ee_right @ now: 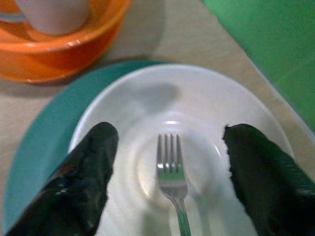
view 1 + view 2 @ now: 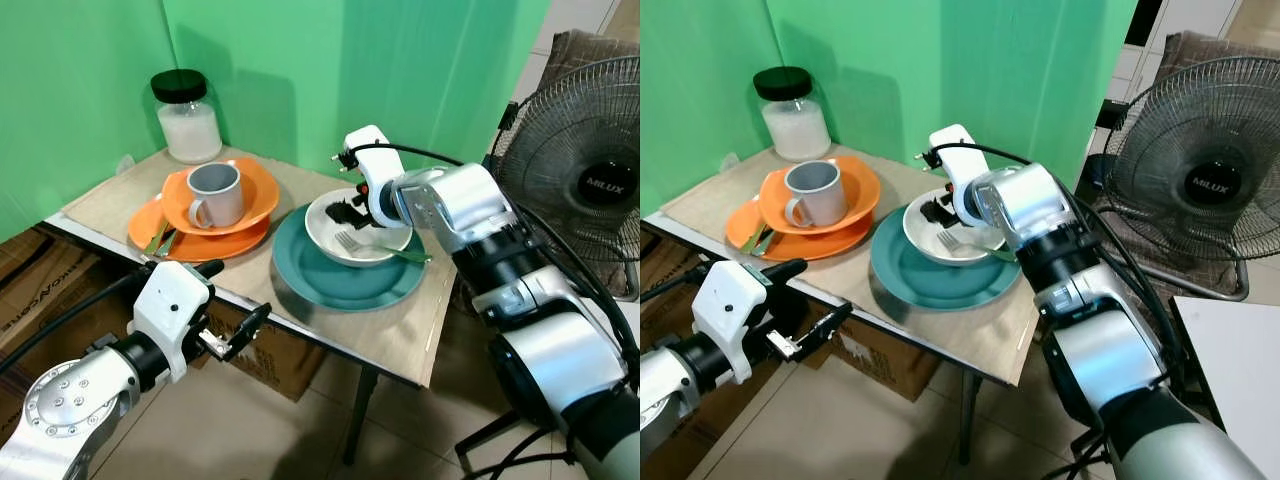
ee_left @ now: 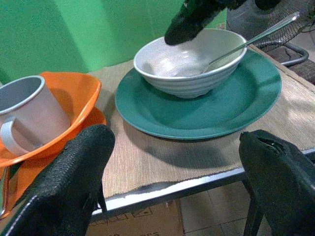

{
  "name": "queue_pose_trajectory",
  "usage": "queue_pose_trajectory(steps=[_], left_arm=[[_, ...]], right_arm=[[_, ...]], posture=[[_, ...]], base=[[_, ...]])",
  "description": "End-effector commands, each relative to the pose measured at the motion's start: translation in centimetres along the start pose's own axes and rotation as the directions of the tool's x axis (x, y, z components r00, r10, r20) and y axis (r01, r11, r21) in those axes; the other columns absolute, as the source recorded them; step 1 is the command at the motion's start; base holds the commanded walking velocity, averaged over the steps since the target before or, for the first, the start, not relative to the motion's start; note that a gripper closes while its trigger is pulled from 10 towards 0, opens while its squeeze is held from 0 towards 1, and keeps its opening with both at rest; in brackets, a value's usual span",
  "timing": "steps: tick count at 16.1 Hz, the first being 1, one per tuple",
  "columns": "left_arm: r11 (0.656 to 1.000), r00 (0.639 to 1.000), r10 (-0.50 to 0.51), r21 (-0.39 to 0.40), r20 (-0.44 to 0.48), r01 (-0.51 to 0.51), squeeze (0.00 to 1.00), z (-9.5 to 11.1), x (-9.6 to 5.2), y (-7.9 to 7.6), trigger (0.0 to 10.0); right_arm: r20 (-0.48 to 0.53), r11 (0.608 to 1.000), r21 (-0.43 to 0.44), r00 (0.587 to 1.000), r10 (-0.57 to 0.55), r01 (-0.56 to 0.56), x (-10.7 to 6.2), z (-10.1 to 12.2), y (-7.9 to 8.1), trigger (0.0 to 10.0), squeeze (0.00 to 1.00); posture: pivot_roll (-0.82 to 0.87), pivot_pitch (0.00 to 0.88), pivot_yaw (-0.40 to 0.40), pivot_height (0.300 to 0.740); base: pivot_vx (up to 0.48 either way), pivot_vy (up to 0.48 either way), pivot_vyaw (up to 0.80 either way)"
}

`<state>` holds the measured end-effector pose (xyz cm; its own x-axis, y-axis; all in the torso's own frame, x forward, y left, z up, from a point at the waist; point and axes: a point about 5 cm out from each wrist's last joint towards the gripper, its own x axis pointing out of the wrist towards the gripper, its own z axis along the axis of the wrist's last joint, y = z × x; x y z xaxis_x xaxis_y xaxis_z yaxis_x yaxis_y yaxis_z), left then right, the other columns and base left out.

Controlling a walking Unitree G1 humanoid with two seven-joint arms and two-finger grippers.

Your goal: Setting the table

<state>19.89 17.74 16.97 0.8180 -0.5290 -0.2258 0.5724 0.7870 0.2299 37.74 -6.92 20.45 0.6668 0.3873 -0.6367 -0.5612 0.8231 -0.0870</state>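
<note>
On the mat-covered surface (image 2: pixel 330 335) against green screens, the right claw (image 1: pixel 170 182) hangs released over a thin, slippery-looking metal fork (image 1: pixel 172 184) lying in the white ribbed bowl (image 2: pixel 330 245), best pinched mid-handle; the left claw (image 3: pixel 172 182) waits released.

Two bowls, one white (image 2: pixel 358 238) and one orange (image 2: pixel 222 199), two plates, teal (image 2: pixel 340 275) and orange (image 2: pixel 150 232), one grey mug (image 2: pixel 214 193), three utensils (image 1: pixel 172 182), one lidded jar (image 2: pixel 188 116), one fan (image 2: pixel 580 170), two grippers.
</note>
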Motion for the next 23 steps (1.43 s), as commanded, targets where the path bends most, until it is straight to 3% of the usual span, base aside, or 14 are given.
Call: queue_pose_trajectory(steps=[1, 7, 8, 9, 10, 11, 12, 13, 23], left_arm=[[1.0, 1.0, -0.019, -0.005, 0.005, 0.019, 0.0, -0.1, 0.1, -0.1, 10.0], [0.999, 0.998, -0.053, 0.001, 0.018, 0.053, 0.0, 0.1, 0.5, -0.1, 10.0], [0.998, 0.998, -0.057, 0.002, 0.019, 0.057, 0.0, 0.1, 0.5, -0.2, 10.0], [0.998, 0.998, -0.064, 0.001, 0.021, 0.064, 0.0, 0.1, 0.6, -0.2, 10.0], [0.998, 0.998, -0.066, 0.001, 0.021, 0.066, 0.0, 0.1, 0.6, -0.2, 10.0], [0.998, 0.998, -0.067, 0.0, 0.02, 0.067, 0.0, 0.1, 0.6, -0.2, 10.0], [0.998, 0.997, -0.069, 0.0, 0.017, 0.069, 0.0, 0.0, 0.6, -0.3, 10.0], [0.997, 0.997, -0.072, 0.0, 0.015, 0.072, 0.0, 0.0, 0.5, -0.3, 10.0], [0.996, 0.996, -0.085, 0.006, 0.016, 0.085, 0.0, 0.0, 0.7, -0.3, 10.0]], right_arm=[[-0.009, 1.0, 0.023, 1.0, -0.011, 0.011, 0.1, 0.2, -0.5, 10.0, 0.0], [-0.154, 0.999, 0.031, 0.987, -0.038, 0.043, 1.2, -2.6, -2.2, 10.0, 0.0], [-0.168, 0.998, 0.038, 0.985, -0.044, 0.051, 1.4, -3.0, -2.4, 8.0, 0.0], [-0.191, 0.999, 0.031, 0.981, -0.032, 0.038, 1.6, -3.5, -2.4, 3.9, 0.0], [-0.201, 0.999, 0.027, 0.979, -0.024, 0.03, 1.6, -3.7, -2.4, 2.3, 0.0], [-0.205, 0.999, 0.025, 0.978, -0.02, 0.026, 1.6, -3.8, -2.4, 2.2, 0.0], [-0.219, 1.0, 0.009, 0.976, -0.01, 0.012, 1.6, -3.9, -2.4, 0.6, 0.0], [-0.231, 1.0, 0.001, 0.973, -0.001, 0.001, 1.7, -4.1, -2.4, 0.0, 0.0], [-0.246, 0.999, -0.009, 0.968, 0.04, -0.044, 1.8, -4.4, -2.3, 0.0, 0.0]], posture=[[-0.04, 0.002, -0.006, 0.74], [-0.05, 0.004, 0.001, 0.74], [-0.05, 0.004, 0.001, 0.74], [-0.05, 0.003, -0.001, 0.74], [-0.05, 0.003, -0.002, 0.74], [-0.04, 0.002, -0.004, 0.74], [-0.04, 0.002, -0.005, 0.74], [-0.04, 0.002, -0.006, 0.74], [-0.04, 0.0, -0.006, 0.74]], base=[[0.0, 0.0, 0.0], [0.0, 0.0, 0.0], [0.0, 0.0, 0.0], [0.0, 0.0, 0.0], [0.0, 0.0, 0.0], [0.0, 0.0, 0.0], [0.0, 0.0, 0.0], [0.0, 0.0, 0.0], [0.0, 0.0, 0.0]])
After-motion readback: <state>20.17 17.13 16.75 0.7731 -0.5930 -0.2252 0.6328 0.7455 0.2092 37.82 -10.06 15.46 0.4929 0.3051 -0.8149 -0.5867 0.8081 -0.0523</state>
